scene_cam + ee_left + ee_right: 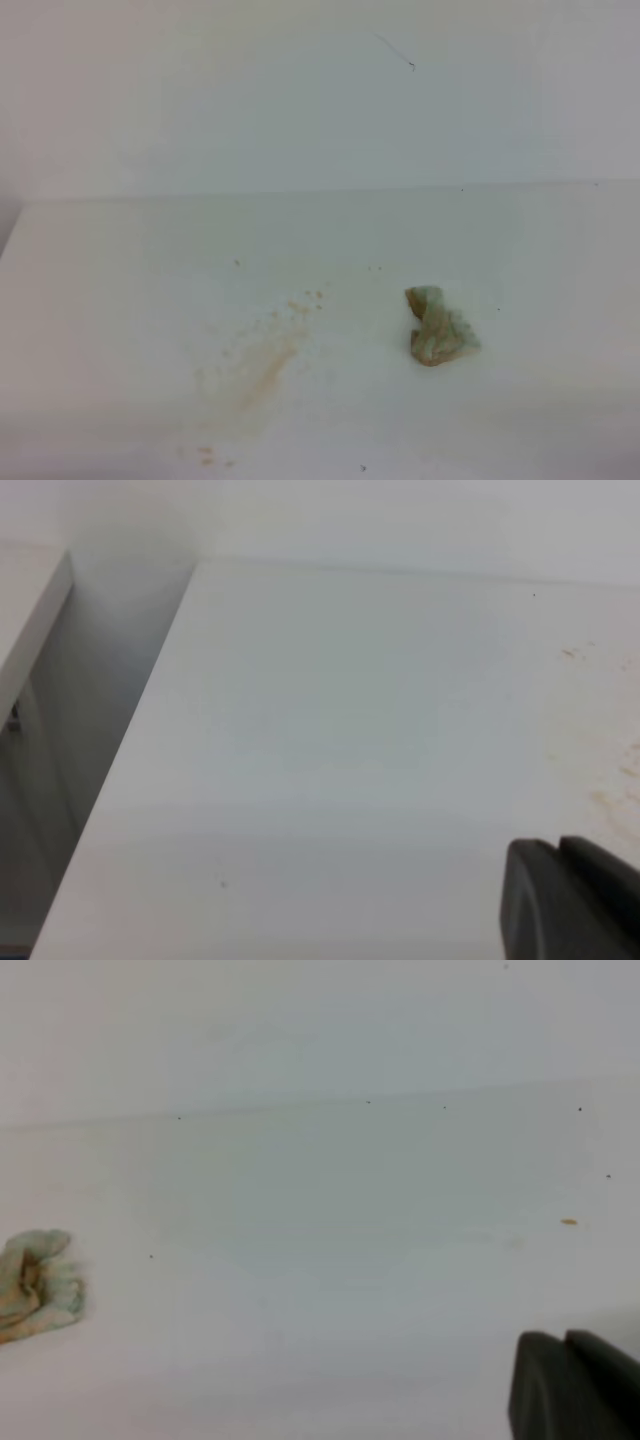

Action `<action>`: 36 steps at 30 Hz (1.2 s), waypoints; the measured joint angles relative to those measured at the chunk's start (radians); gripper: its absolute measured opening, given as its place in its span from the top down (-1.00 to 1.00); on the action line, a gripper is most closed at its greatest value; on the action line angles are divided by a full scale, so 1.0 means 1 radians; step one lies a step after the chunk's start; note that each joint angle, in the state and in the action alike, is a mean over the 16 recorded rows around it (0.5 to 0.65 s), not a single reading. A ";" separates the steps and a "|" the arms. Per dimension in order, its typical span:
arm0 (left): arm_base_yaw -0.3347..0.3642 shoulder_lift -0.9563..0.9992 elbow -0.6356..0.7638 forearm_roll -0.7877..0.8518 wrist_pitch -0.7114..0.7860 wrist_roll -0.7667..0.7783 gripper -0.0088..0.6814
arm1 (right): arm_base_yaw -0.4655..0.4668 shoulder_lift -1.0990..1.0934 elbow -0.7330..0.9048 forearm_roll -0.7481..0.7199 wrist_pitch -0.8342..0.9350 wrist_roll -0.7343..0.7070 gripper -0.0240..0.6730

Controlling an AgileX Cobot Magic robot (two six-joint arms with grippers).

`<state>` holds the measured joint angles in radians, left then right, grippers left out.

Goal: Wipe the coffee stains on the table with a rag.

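The rag (pixel 438 328) is a bunched pale green and white wad with tan patches, lying alone on the white table (pixel 120 300) right of centre. It also shows at the left edge of the right wrist view, rag (pixel 35 1285). The coffee stains (pixel 265 365) are a faint tan streaky smear with specks, left of the rag and apart from it. Faint stains (pixel 612 780) reach the right edge of the left wrist view. Neither arm appears in the high view. The left gripper (pixel 560 846) and right gripper (pixel 565 1338) each show dark fingers pressed together, holding nothing.
A white wall (pixel 300 100) rises behind the table. The table's left edge (pixel 130 740) drops into a gap beside another white surface (pixel 25 610). A tiny orange speck (pixel 568 1222) lies on the right part of the table.
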<state>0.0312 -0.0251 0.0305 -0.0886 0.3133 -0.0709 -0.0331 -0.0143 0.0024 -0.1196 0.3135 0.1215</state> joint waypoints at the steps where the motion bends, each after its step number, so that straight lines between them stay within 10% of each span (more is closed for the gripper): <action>1: 0.000 0.000 -0.002 0.000 0.000 0.000 0.98 | 0.000 0.000 0.000 0.004 0.000 -0.013 0.93; 36: 0.000 -0.002 0.002 0.000 0.000 0.000 0.98 | 0.000 0.002 0.000 0.023 0.000 -0.061 0.93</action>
<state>0.0312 -0.0268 0.0328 -0.0887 0.3133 -0.0709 -0.0331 -0.0124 0.0024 -0.0968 0.3135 0.0609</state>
